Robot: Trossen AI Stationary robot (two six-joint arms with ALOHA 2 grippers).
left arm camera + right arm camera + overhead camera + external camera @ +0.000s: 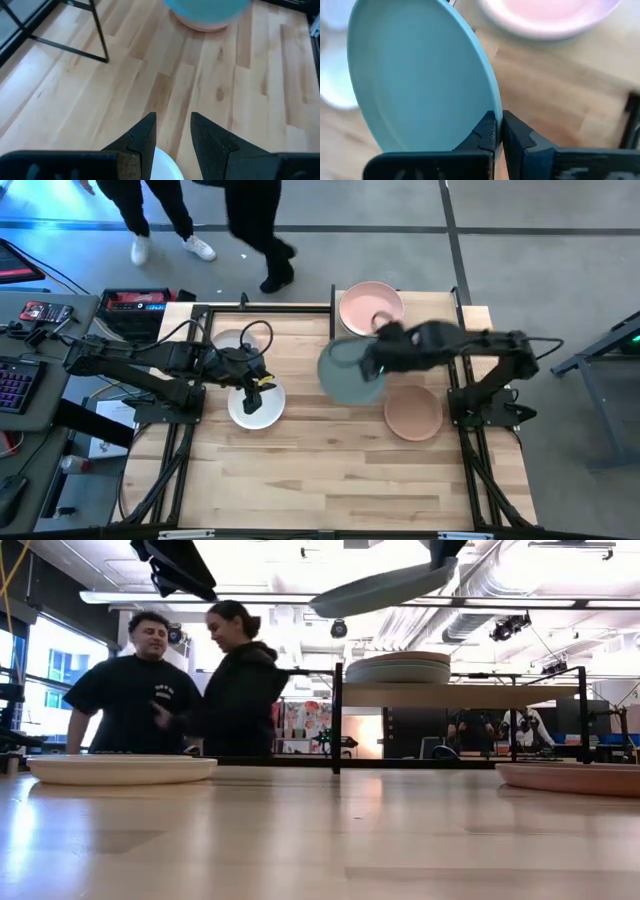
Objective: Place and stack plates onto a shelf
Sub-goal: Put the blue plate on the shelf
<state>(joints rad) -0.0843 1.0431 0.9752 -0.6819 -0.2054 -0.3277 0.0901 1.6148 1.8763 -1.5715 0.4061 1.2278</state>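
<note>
Nearest the low camera the slatted tabletop runs bare, with a white plate at the left edge of the frame and a salmon plate at the right, both lying flat.

From above, the left claw hovers over that white plate in the middle left of the frame. Its wrist view shows the two dark fingers parted with wood showing between them, so it is released and empty. A second white plate lies just beyond it.

At centre frame the right claw is clenched on the rim of a grey-green plate, carried in the air. The wrist view shows the fingers pinching the edge, one on each face. In the low view this plate rides tilted at the top of the picture, well above the shelf.

The shelf stands farther back, right of centre, a pale board on thin black posts. It already carries a short stack topped by a pink plate.

Two people stand behind the tabletop in the room.

By my judgement these plates are stiff, fairly heavy and breakable, with a matte finish that gives some grip. A rim pinch is the only practical hold, and because the weight hangs off one side, the plate could swing or slip if it is not levelled slowly over the stack.
</note>
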